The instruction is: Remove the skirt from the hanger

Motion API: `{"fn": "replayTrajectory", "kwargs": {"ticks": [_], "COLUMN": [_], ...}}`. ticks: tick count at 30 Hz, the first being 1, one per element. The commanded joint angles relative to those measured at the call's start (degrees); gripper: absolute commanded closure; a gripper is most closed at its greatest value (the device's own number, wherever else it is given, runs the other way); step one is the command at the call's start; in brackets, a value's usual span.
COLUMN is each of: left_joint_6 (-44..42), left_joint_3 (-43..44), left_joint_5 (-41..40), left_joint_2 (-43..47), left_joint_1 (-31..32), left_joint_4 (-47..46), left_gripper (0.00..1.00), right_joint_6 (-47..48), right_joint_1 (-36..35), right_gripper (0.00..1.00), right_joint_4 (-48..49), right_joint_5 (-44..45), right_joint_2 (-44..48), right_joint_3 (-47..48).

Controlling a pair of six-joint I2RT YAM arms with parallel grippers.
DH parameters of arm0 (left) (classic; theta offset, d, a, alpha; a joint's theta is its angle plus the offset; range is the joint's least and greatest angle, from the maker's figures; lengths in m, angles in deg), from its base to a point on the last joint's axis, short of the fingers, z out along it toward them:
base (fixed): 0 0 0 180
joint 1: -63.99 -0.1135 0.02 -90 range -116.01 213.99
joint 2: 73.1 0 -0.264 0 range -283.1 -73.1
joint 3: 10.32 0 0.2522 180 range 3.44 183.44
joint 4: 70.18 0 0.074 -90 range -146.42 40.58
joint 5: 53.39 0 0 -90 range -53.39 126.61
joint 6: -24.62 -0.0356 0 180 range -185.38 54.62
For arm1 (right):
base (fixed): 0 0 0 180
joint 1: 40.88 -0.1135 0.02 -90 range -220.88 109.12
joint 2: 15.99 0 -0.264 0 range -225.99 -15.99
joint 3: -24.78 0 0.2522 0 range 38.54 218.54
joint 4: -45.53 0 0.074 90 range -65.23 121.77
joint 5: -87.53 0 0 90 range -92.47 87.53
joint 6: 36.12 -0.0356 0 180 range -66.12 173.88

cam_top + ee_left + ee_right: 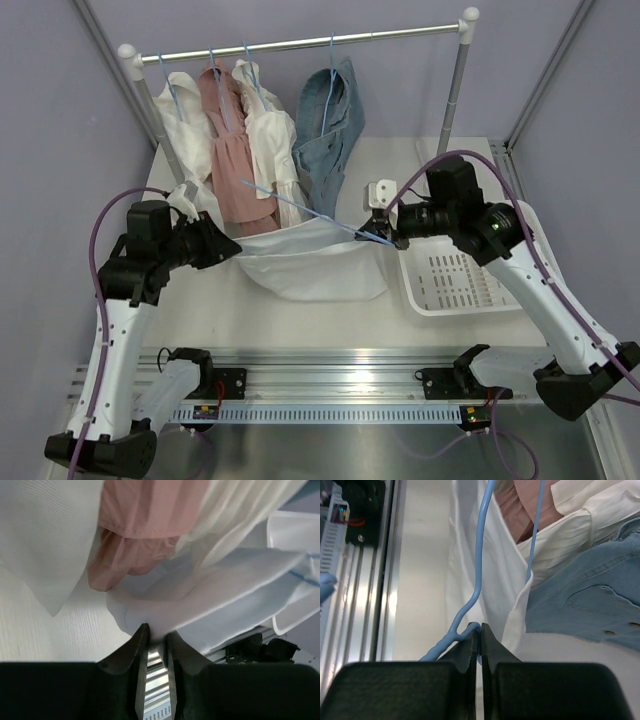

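No brand or wording is reading clearly. 2 small coloured tags on the grooved aluminium rail (pixel 330 385) at the near table edge are too small to make out, & the electronics at the top-left of the right wrist view are blurring out.

The white fabric skirt (pixel 315 262) is sagging in a wide pouch btw the 2 grippers, its lower hem resting on the white table top (pixel 200 320). The thin light-blue wire hanger (pixel 300 205) is lying slanted above it. 1 end is poking up-left in front of the pink dress (pixel 235 150); the other end is sitting at the right gripper (pixel 392 238).

R gripper fingers are pressing together, pinching the hanger wire. The left gripper (pixel 236 250) is sitting at the skirt's left end. Its fingers (pixel 140 645) are standing slightly apart w/ a narrow gap showing, & the skirt's folded edge is sitting right at the tips. Can't tell whether it's being nipped.

Edges & room:
- The skirt's right end is sitting just beside the rim of the white perforated plastic basket (pixel 465 308).
- Behind it, the pink dress, a cream shirt (pixel 272 140) & a blue denim shirt (pixel 330 140) are hanging from the metal rack bar (pixel 300 43), their hems crowding the skirt's far edge.
- A bare strip of table is lying btw the skirt's near hem & the rail.
- The pale lavender walls are standing well apart from both arms.
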Motion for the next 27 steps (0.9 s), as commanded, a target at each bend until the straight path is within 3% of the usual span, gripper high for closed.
{"fn": "replayTrajectory", "kwargs": {"ticks": [1, 2, 5, 9, 15, 19, 27], "left_joint_6": [-1.52, -1.60, -3.09, -7.05, -13.99, -18.47, -24.37], "left_joint_3": [-1.16, -1.69, -1.52, -1.52, -1.96, 0.67, 3.84], "left_joint_5": [4.99, 5.86, 5.17, 4.29, 7.10, 9.91, 14.40], "left_joint_2": [4.67, 5.56, 9.16, 14.79, 22.70, 22.28, 17.35], "left_joint_1": [-0.25, -0.16, -0.25, -0.25, -0.25, -0.25, -0.07], "left_joint_4": [-6.35, -6.80, -8.30, -11.11, -18.40, -19.90, -22.88], "left_gripper": [0.66, 0.49, 0.26, 0.12, 0.07, 0.09, 0.12], "right_joint_6": [-16.80, -20.30, -23.49, -21.58, -10.43, 3.00, 7.26], "right_joint_1": [0.76, 0.76, 0.76, 0.76, 0.67, 0.32, -6.00], "right_gripper": [1.00, 1.00, 1.00, 1.00, 1.00, 1.00, 1.00], "right_joint_4": [9.42, 10.39, 12.34, 8.40, -6.71, -24.47, -28.52], "right_joint_5": [-4.71, -5.94, -7.18, -7.18, -6.57, -6.13, 3.09], "right_joint_2": [-4.84, -5.81, -9.24, -12.75, -16.17, -19.70, -22.50], "right_joint_3": [3.84, 5.24, 7.10, 12.18, 16.85, 21.69, 23.09]}}
